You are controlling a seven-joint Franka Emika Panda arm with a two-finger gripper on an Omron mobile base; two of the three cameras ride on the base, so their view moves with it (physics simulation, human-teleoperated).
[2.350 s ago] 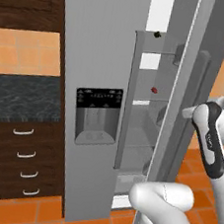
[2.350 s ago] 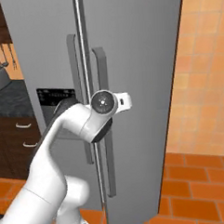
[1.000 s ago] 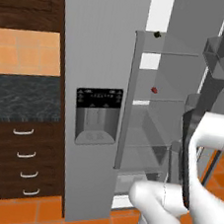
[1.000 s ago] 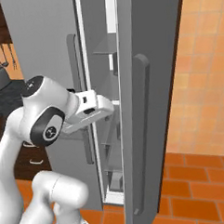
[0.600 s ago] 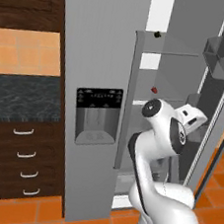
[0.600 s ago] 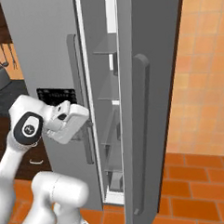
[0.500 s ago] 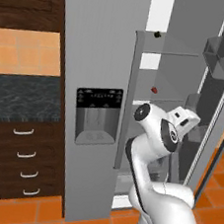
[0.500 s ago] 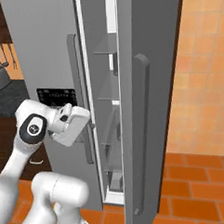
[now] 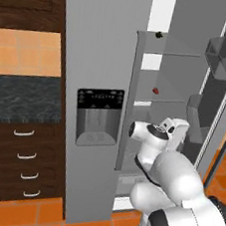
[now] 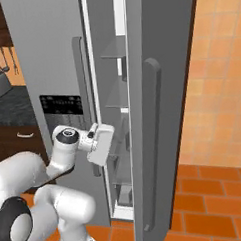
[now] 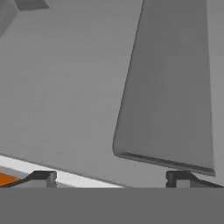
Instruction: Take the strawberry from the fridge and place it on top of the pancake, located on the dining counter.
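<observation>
Gripper (image 11: 111, 177) fingers spread wide and empty at the fridge (image 9: 101, 58) opening, strawberry (image 9: 156, 90) on a middle shelf above the hand, so raise, reach in straight, clear the door bins, pinch gently.

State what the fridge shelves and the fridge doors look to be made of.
The shelves look like clear glass or plastic: thin, pale and see-through, with the strawberry resting on one. The fridge doors look like brushed light-grey metal, matte and even, though the rendering leaves painted plastic possible.
</observation>
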